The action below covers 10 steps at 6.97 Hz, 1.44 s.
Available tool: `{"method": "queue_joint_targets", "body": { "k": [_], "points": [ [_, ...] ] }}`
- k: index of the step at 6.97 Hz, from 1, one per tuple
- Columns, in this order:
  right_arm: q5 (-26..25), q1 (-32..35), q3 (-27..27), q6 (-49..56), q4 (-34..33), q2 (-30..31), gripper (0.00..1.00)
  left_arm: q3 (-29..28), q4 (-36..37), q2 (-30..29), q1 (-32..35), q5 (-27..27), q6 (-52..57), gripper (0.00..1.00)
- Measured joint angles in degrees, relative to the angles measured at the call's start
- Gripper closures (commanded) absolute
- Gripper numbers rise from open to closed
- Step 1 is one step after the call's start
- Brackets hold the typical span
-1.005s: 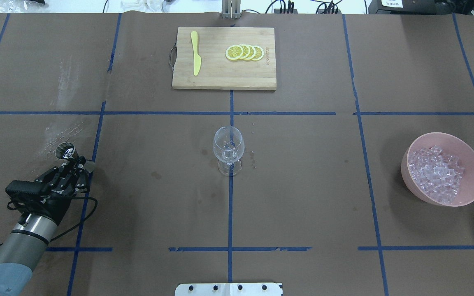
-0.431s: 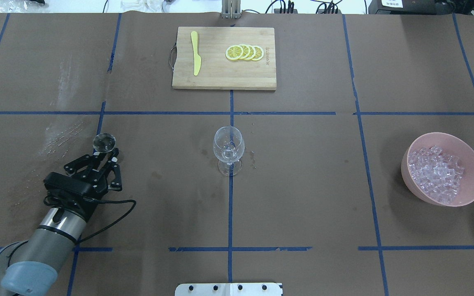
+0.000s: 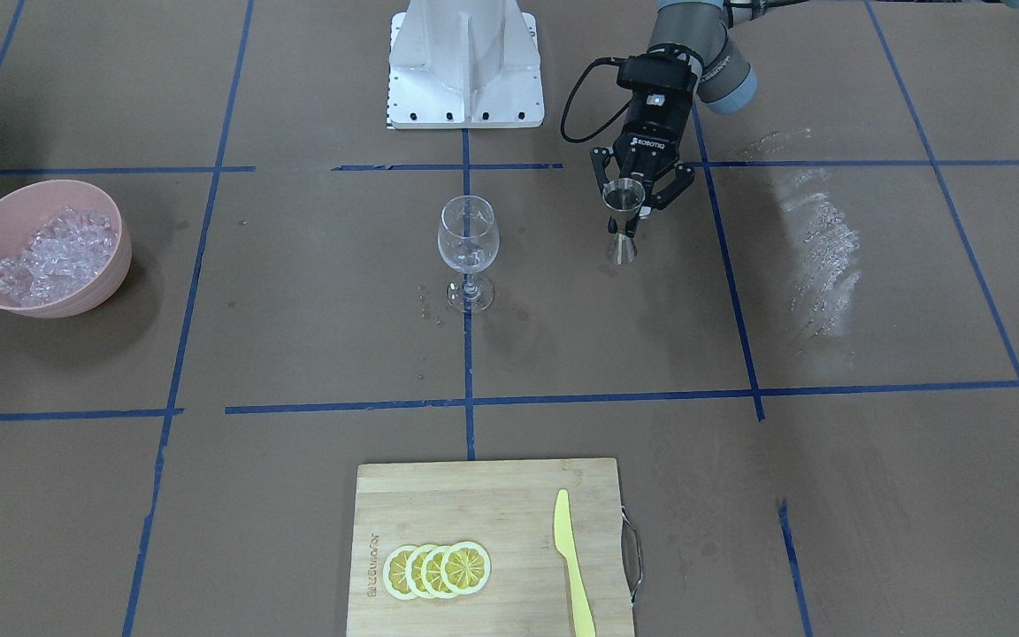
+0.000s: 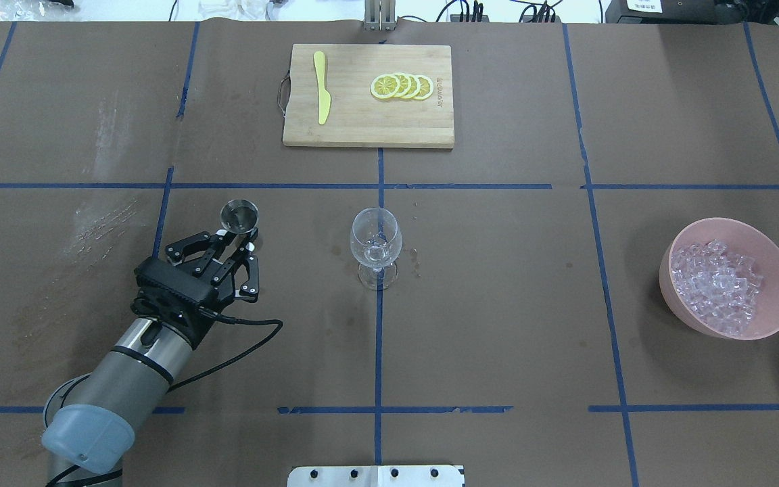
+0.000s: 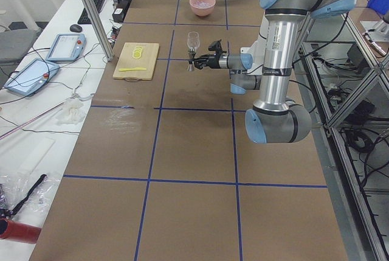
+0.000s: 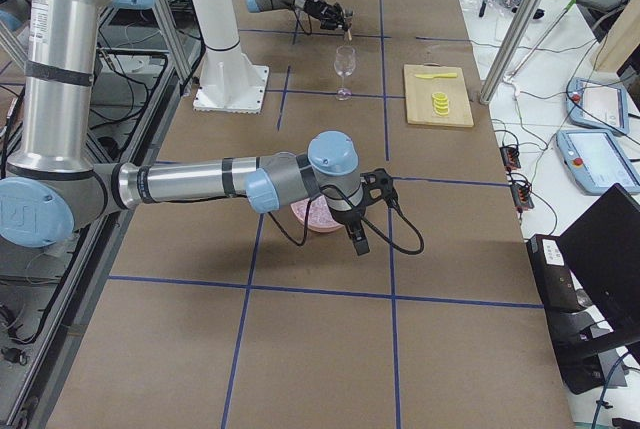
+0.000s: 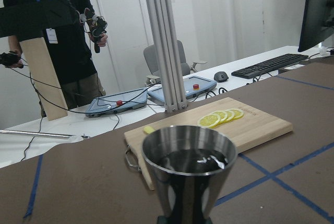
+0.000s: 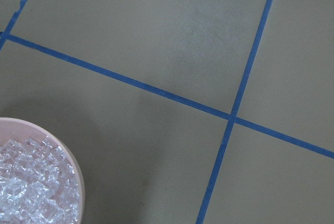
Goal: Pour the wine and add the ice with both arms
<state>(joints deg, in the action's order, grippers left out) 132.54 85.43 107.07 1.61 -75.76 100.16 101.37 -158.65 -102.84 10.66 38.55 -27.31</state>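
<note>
My left gripper (image 4: pixel 237 235) is shut on the waist of a steel jigger (image 4: pixel 239 214) and holds it upright above the table, left of the empty wine glass (image 4: pixel 376 245). The left wrist view shows dark liquid in the jigger's (image 7: pixel 188 169) top cup. In the front-facing view the jigger (image 3: pixel 624 193) is right of the glass (image 3: pixel 468 241). The ice (image 4: pixel 717 285) fills a pink bowl (image 4: pixel 778 308) at the far right. My right gripper (image 6: pixel 358 236) hangs beside the bowl (image 8: pixel 78 177); it is open.
A wooden cutting board (image 4: pixel 368 125) at the far middle carries lemon slices (image 4: pixel 403 86) and a yellow knife (image 4: pixel 322 88). The robot's base plate (image 4: pixel 376 476) is at the near edge. Pale wet streaks (image 4: pixel 102 216) mark the paper on the left.
My left arm has swung right and slightly forward with the jigger, closer to the wine glass. The glass, bowl and board have not moved.
</note>
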Motion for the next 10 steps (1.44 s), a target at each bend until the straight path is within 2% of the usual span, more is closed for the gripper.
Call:
{"method": "queue_joint_targets", "body": {
  "k": [4,8,10],
  "points": [
    [0.0,0.0,-0.3,0.0,0.0,0.0,0.0,1.6,17.3,-10.2,0.4,2.1,5.6,1.0],
    [0.0,0.0,-0.5,0.0,0.0,0.1,0.0,1.7,21.6,-11.7,0.5,1.7,22.8,1.0],
    [0.0,0.0,-0.5,-0.1,0.0,0.1,0.0,1.5,22.8,-12.2,0.5,-0.2,32.1,1.0]
  ]
}}
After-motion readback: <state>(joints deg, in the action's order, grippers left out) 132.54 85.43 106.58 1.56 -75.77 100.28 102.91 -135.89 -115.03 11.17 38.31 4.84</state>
